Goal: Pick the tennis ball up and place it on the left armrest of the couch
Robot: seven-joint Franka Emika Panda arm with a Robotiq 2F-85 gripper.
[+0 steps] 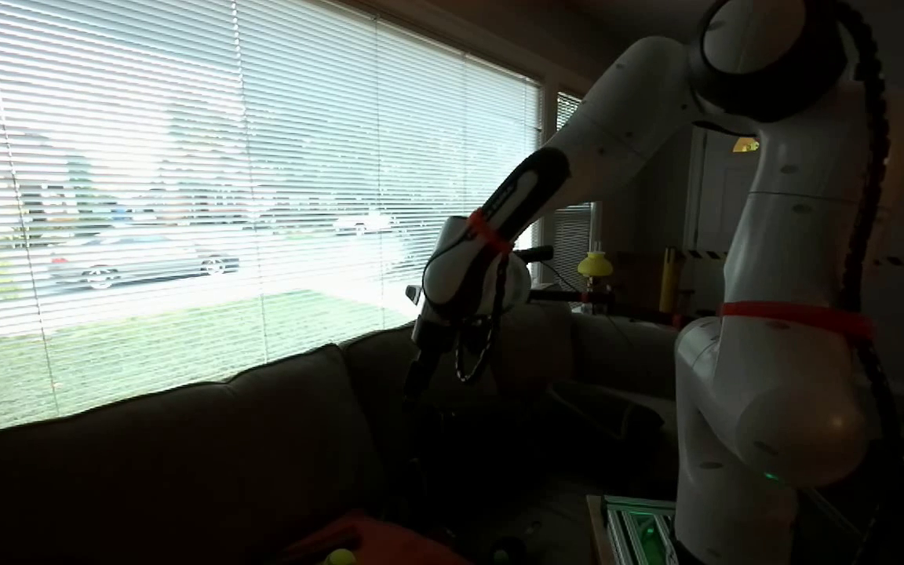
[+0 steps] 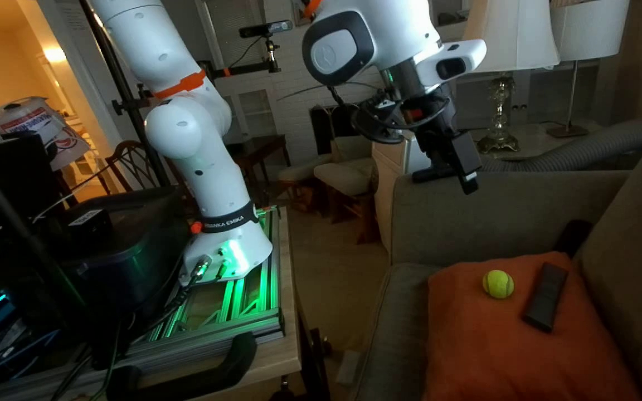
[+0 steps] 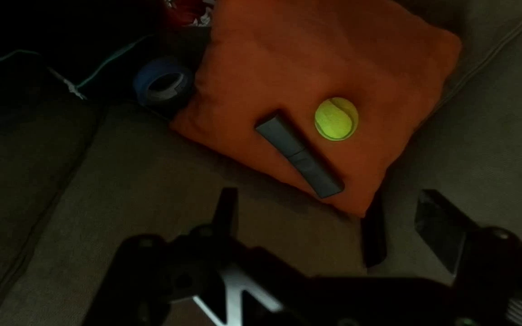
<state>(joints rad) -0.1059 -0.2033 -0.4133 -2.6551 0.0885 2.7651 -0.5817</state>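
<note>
The yellow-green tennis ball [image 2: 498,284] rests on an orange pillow on the couch seat. It also shows in the wrist view [image 3: 336,118], and its top shows at the bottom edge of an exterior view [image 1: 340,557]. The greyish-taupe couch [image 1: 169,463] stands below the window. Its left armrest [image 2: 499,217] is the broad padded end at the far side. My gripper [image 2: 446,181] hangs in the air by the armrest's top, above and apart from the ball. In the wrist view its two fingers [image 3: 328,197] are wide apart with nothing between them.
A dark remote-like bar [image 3: 299,156] lies beside the ball on the orange pillow [image 3: 279,59]. A black object [image 3: 374,235] sits in the couch corner. A blue tape roll [image 3: 163,83] lies by the pillow. Lamps [image 2: 502,111] and a grey hose [image 2: 588,147] stand behind the armrest.
</note>
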